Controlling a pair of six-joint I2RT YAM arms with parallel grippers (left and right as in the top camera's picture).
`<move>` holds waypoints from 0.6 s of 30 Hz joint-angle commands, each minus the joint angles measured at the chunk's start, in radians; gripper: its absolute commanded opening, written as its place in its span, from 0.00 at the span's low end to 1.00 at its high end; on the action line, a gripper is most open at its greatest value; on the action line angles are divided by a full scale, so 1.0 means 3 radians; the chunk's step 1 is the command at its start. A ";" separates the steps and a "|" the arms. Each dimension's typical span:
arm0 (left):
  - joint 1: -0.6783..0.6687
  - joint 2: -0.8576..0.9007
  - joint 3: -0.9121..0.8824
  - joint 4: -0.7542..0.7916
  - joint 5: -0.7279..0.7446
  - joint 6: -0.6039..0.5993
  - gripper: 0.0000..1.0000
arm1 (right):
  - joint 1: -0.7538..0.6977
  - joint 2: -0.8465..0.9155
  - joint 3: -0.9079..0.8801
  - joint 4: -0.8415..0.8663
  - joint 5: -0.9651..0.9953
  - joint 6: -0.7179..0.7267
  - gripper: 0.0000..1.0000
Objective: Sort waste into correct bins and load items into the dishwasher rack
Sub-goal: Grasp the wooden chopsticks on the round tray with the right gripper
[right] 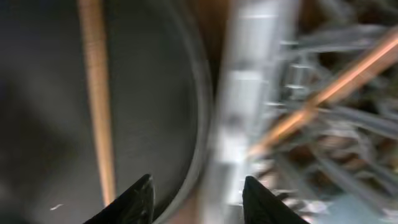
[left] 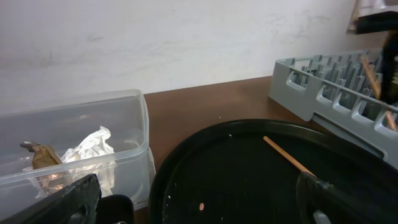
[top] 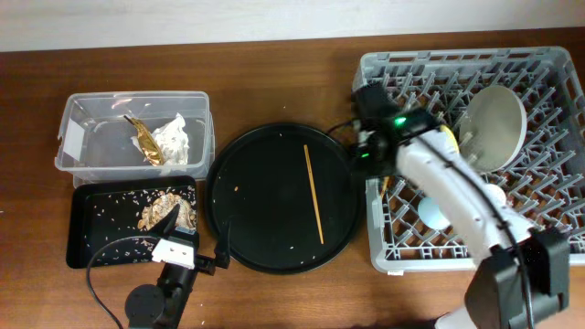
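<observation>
– Right pincer [right: 198,200] hangs empty, jaws apart, at the left rim of the dishwasher rack [top: 475,57], by the worktop's right edge. Left pincer [left: 199,202], also apart and empty, sits near the front edge.
– And the chopstick [top: 313,194]?
– Mid-worktop, flat on the round black tray [top: 251,183]. Light, stiff, thin, likely to roll. I'd pinch across its middle so it stays level.

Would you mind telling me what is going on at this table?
The right gripper hovers open over the left edge of the dishwasher rack, holding nothing. One chopstick lies on the round black tray; the plate is racked. Napkin and gold scrap are in the clear tub. The left gripper is open.
</observation>
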 commanded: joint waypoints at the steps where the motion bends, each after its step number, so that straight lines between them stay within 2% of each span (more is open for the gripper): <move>1: 0.0017 -0.0010 -0.0006 -0.0019 0.0037 0.0041 0.99 | 0.0546 -0.0005 -0.0028 0.0141 -0.0104 0.0431 0.47; 5: 0.0017 -0.0010 -0.0006 -0.0019 0.0037 0.0041 0.99 | 0.1003 0.0367 -0.0069 0.0181 0.0690 0.1078 0.48; 9: 0.0018 -0.0010 -0.0006 -0.0019 0.0037 0.0041 0.99 | 0.0914 0.0955 -0.0067 0.0308 0.0829 0.1141 0.47; 11: 0.0018 -0.0010 -0.0006 -0.0019 0.0037 0.0041 0.99 | 0.0861 0.1153 -0.0067 0.0401 0.0514 0.0997 0.19; 13: 0.0018 -0.0010 -0.0006 -0.0019 0.0037 0.0039 0.99 | 0.0881 0.1305 -0.0069 0.0534 0.0015 0.0670 0.15; 14: 0.0017 -0.0010 -0.0006 -0.0019 0.0037 0.0039 0.99 | 0.0908 0.1344 -0.0069 0.0538 -0.0015 0.0666 0.08; 15: 0.0017 -0.0010 -0.0006 -0.0019 0.0037 0.0039 0.99 | 0.0914 0.1350 -0.0066 0.0511 -0.0013 0.0679 0.04; 18: 0.0017 -0.0010 -0.0006 -0.0019 0.0037 0.0039 0.99 | 0.0847 0.1095 -0.0064 0.0468 -0.0005 0.0701 0.04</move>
